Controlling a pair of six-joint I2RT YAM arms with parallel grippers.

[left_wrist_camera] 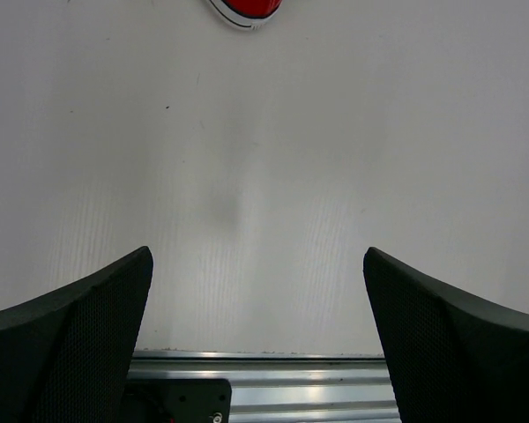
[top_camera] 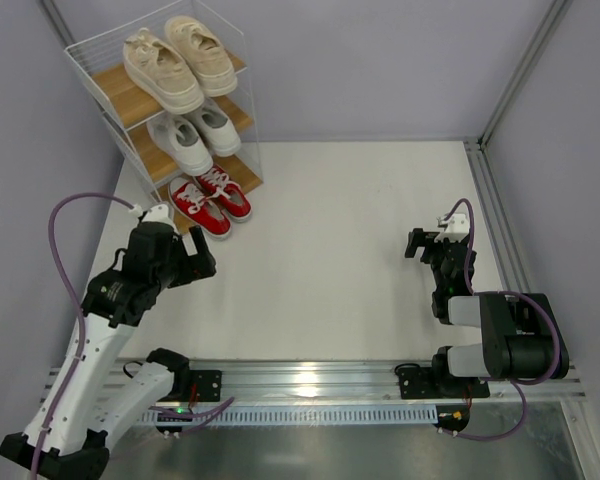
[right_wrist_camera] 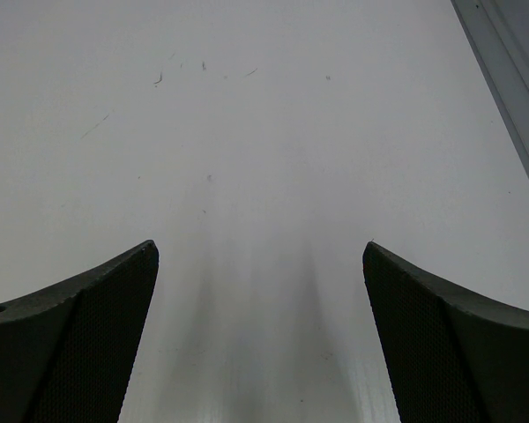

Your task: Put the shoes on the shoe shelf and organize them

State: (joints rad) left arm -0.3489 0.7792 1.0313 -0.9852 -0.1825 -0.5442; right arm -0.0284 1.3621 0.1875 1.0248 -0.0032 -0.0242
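The shoe shelf [top_camera: 115,86] stands at the back left with a pair on each board. Beige shoes [top_camera: 178,58] fill the top, white shoes [top_camera: 192,135] the middle, and red shoes [top_camera: 210,202] the bottom. My left gripper [top_camera: 193,262] hovers open just in front of the red pair, nothing between its fingers. In the left wrist view the gripper [left_wrist_camera: 257,300] is spread wide over bare table, and a red shoe's toe [left_wrist_camera: 247,7] peeks in at the top edge. My right gripper [top_camera: 427,243] rests open and empty at the right, and the right wrist view shows it [right_wrist_camera: 260,291] holding nothing.
A metal rail [top_camera: 310,380] carrying both arm bases runs along the near edge and shows as a rail [left_wrist_camera: 291,388] below the left fingers. A metal frame post [top_camera: 520,70] and a floor strip [right_wrist_camera: 511,70] border the table on the right. Grey walls enclose the sides.
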